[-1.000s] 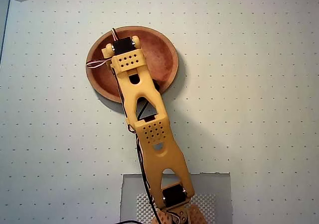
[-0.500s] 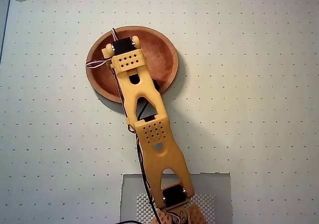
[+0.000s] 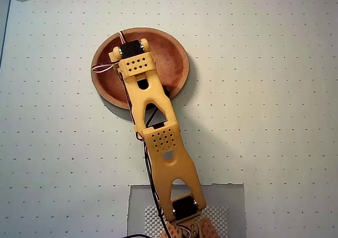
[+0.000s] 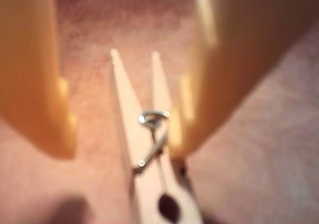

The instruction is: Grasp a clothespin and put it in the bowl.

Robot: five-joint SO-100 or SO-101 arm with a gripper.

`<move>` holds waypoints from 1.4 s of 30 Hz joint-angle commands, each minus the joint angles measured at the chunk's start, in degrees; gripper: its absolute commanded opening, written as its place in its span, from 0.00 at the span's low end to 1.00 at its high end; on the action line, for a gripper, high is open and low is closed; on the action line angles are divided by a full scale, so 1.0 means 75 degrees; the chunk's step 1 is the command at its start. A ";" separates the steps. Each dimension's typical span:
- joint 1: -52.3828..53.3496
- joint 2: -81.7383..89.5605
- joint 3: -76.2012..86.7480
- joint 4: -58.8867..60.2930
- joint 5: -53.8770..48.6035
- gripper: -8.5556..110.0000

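Reaching over the bowl, the yellow arm hides the pincer in the overhead view. In the wrist view the pincer stands apart, and the clothespin lies between its fingers on the bowl's reddish floor, beside the right finger. Its long axis runs away from the camera, prong tips far. No writing is readable on the dotted bench

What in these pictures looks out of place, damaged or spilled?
Nothing stands out. In the wrist view the clothespin looks whole, lying between the fingers of the open tool over the reddish surface of the bowl. Overhead, the arm reaches over the bowl; nothing is spilled.
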 commanded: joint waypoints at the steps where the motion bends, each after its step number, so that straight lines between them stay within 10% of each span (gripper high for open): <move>1: 0.0070 0.0445 -0.0316 0.0035 -0.0047 0.17; 28: 0.0000 0.4371 -0.0281 0.2133 0.0176 0.05; 42: 0.0715 0.6598 -0.0410 0.1980 0.7969 0.05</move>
